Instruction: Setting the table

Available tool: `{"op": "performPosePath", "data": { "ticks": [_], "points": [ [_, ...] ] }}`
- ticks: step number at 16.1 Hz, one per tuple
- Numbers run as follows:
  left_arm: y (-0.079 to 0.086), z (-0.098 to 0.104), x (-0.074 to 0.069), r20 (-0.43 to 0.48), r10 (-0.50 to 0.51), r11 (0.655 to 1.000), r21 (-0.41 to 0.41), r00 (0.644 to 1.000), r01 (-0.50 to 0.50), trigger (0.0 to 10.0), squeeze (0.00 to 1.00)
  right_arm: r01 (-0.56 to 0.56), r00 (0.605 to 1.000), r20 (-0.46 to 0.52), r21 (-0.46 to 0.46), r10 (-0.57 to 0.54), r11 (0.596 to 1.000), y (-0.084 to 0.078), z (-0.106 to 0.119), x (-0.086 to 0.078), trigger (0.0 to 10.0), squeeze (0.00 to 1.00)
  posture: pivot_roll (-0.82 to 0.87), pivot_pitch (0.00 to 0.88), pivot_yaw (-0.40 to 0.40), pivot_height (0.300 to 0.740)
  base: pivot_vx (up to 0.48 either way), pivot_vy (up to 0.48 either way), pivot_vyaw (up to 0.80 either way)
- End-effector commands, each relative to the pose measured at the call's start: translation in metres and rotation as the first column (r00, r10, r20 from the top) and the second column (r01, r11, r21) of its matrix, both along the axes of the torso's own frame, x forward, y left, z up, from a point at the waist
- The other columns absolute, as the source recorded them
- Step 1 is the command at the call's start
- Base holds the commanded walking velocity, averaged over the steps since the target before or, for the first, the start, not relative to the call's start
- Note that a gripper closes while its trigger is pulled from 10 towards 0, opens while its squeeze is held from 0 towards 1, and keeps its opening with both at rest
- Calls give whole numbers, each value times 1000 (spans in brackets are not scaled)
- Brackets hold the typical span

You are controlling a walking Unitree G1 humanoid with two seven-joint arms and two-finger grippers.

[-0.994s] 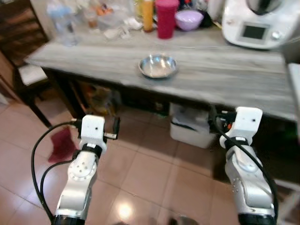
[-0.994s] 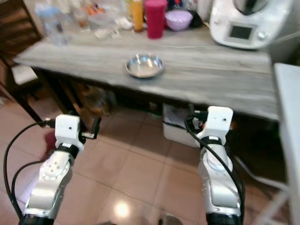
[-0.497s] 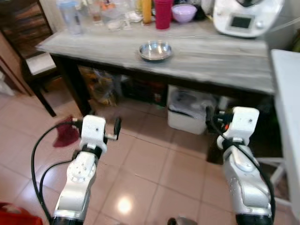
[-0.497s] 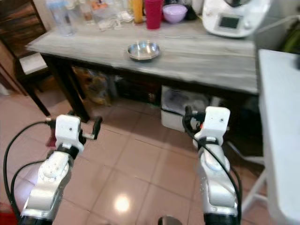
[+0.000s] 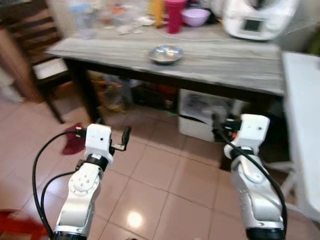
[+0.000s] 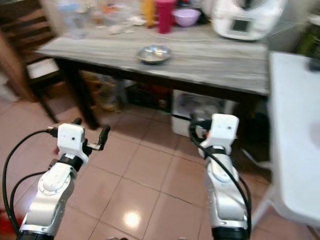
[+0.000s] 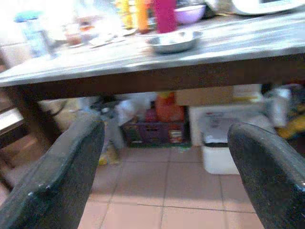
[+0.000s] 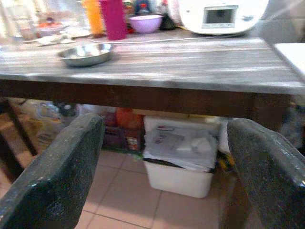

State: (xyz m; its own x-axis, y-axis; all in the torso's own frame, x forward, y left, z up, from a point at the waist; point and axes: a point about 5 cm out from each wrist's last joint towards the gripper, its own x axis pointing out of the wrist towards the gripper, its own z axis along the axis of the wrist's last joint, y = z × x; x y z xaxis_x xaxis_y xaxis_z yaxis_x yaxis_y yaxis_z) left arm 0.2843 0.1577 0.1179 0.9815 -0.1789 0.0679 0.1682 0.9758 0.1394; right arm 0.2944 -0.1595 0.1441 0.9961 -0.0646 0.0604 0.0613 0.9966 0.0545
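A steel bowl (image 5: 165, 53) sits near the front edge of a long grey wooden table (image 5: 225, 62). Behind it stand a pink tumbler (image 5: 175, 15), a purple bowl (image 5: 195, 16), an orange bottle (image 5: 158, 11) and several jars. Both arms are held just above table height over the tiled floor, well short of the table. My left gripper (image 7: 167, 131) is open with nothing between its fingers and faces the table. My right gripper (image 8: 164, 124) is likewise open and empty, with the steel bowl (image 8: 86, 54) far ahead of it.
A white kitchen machine (image 5: 257, 17) stands at the table's back right. Beneath the table are a white bin (image 5: 205, 112) and boxes. A dark chair (image 5: 37, 35) is at the left, a white surface (image 5: 302, 100) at the right, and a red cloth (image 5: 75, 142) on the floor.
The whole view has pulled back and the table now looks farther off and smaller; the white surface has come into view on the right. Both arms keep their pose, grippers still open.
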Motion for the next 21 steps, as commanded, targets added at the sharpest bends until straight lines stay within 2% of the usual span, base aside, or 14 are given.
{"op": "performPosePath", "data": {
  "ticks": [1,5,15,21],
  "points": [
    [-4,4,1,16,-24,1000,-3,1000,24,10000,0,20,1000,-4,-7,-20,1000,-6,1,0,10000,0,-182,109,49,740,0,-330,-700],
    [-4,4,1,17,-35,999,-3,999,35,10000,0,16,1000,-3,-3,-16,1000,-5,1,0,10000,0,-181,110,50,740,0,-349,-522],
    [-12,6,2,21,-59,998,-16,998,60,10000,0,13,1000,13,-8,-13,1000,-3,5,2,10000,0,-186,110,51,740,0,-354,-85],
    [-18,14,6,46,-71,996,-41,996,73,10000,0,10,993,121,-71,-1,997,-1,26,3,10000,0,-191,103,46,740,0,-356,0]
  ]
}}
